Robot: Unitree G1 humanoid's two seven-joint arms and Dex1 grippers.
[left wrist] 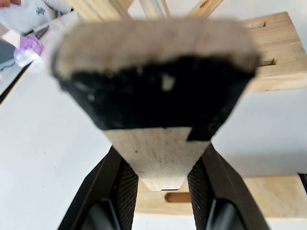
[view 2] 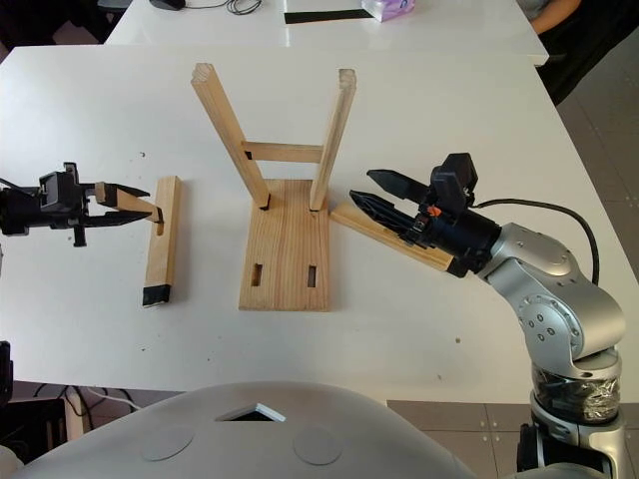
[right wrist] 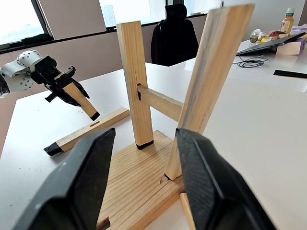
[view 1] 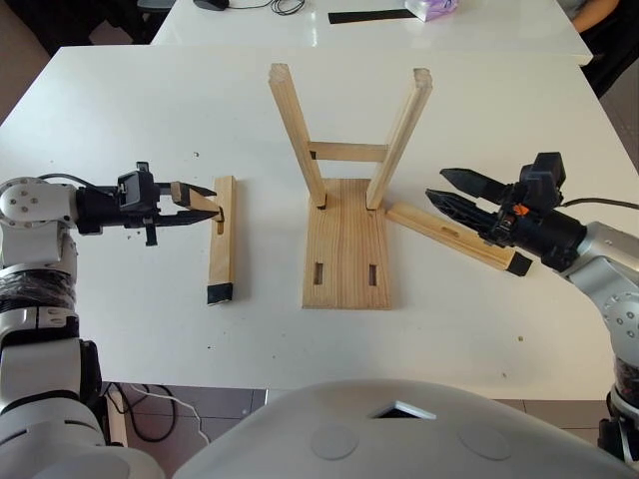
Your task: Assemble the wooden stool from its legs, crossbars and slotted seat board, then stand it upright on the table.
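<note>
Left of the seat board (view 1: 344, 249) flat on the desk (view 1: 120, 100), the left gripper (view 1: 207, 203), jaws clamped on a tilted crossbar (view 1: 183, 191), may miss the loose leg (view 1: 224, 244) slot and shove it, while the right gripper (view 1: 437, 184) hovers with jaws part open.

Seat board (view 2: 285, 261) flat on white counter (view 2: 469, 110). Upright legs (view 2: 228, 135) stand at its far end, splayed apart, joined by a crossbar (view 2: 283, 152). Third leg (view 2: 163, 244) lies left of the board. Left claw (view 2: 140, 205) grips a short bar (view 2: 128, 203) just beside it. Fourth leg (view 2: 394, 238) lies right of the board, right claw (view 2: 361, 186) part open over it.
</note>
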